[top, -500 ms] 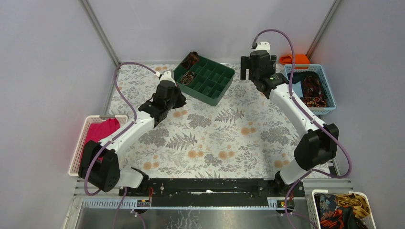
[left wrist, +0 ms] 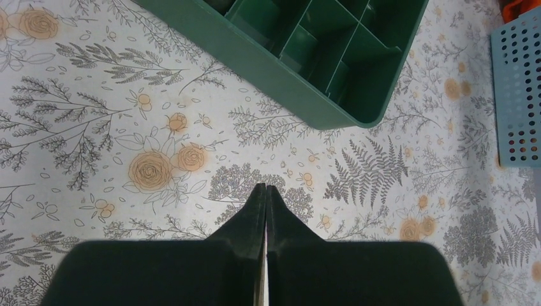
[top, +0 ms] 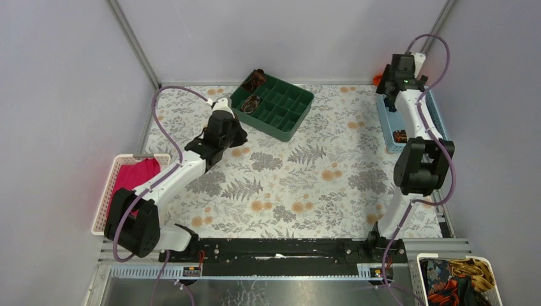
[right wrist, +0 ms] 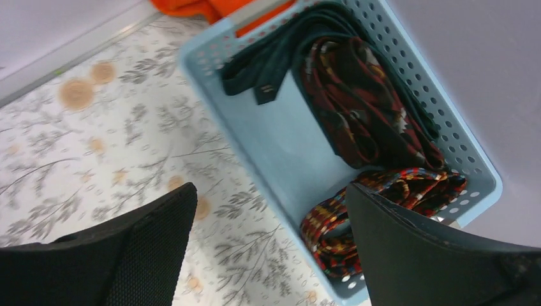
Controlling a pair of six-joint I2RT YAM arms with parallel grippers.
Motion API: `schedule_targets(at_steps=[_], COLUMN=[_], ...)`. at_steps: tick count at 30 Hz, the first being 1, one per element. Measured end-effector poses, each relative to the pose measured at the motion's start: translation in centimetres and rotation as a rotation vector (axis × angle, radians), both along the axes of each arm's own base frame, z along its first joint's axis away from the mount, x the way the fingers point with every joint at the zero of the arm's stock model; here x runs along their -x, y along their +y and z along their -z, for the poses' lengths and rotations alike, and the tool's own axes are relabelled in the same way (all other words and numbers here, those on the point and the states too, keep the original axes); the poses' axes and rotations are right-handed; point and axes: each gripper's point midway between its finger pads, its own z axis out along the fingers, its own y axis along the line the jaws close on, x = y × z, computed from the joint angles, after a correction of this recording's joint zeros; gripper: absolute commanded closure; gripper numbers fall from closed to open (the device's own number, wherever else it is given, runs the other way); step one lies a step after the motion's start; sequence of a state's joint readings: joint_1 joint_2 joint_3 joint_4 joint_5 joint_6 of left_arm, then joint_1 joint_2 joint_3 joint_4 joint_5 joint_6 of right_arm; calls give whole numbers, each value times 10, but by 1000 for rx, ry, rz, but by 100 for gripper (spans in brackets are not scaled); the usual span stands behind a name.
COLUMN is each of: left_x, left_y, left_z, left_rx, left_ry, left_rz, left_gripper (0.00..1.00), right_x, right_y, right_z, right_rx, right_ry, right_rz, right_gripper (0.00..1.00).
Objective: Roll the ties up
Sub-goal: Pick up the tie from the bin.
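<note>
Loose ties lie in the blue basket (right wrist: 274, 146) at the back right: a dark maroon one (right wrist: 363, 108) and a bunched one with red-orange patterning (right wrist: 389, 194), beside a dark navy cloth (right wrist: 274, 60). My right gripper (right wrist: 270, 189) is open and empty, hovering over the basket's near left wall; in the top view it is at the back right (top: 395, 86). Two rolled ties (top: 256, 80) (top: 250, 104) sit in the green divided tray (top: 290, 124). My left gripper (left wrist: 266, 189) is shut and empty above the floral cloth, just short of the tray (left wrist: 306, 105).
A white basket (top: 108, 185) with pink-red cloth stands at the left edge. Another white basket (top: 421, 261) of colourful ties sits at the near right. An orange object (right wrist: 204, 7) lies behind the blue basket. Grey walls close in on the back and sides.
My right arm has swung from the back middle of the table to the right, over the blue basket. The left arm has barely moved.
</note>
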State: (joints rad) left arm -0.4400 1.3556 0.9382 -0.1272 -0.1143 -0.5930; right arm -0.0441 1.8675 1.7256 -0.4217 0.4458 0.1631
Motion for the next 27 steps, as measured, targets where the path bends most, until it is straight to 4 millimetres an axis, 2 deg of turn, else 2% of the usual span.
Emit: schedule_targets(at_steps=[4,8,13,17,23,27], left_x=[-6,-13,-18,-22,-31,-32], left_y=[3,4,3,2,8,12], left_z=[-2,4,28,40,61,78], left_rx=[11,11,-16,-31,-44,-51], left_ry=[-14,-12,33,48,80,121], left_rz=[-8,-10,-5,-3,-13,-12], left_gripper=[98,98,99,99,99,99], right_x=[-3,-8,-23,-33,-52,-47], right_y=[-43,-62,-76,-88,-106,-110], right_z=[29,63,101,117,118,124], right_rx=[-45,-93,-156,-168,-161,-157], right_ry=[39,88,128,148,135,149], right_rz=[87,116,122,129,139,153], right_gripper=[17,41,41,42,42,39])
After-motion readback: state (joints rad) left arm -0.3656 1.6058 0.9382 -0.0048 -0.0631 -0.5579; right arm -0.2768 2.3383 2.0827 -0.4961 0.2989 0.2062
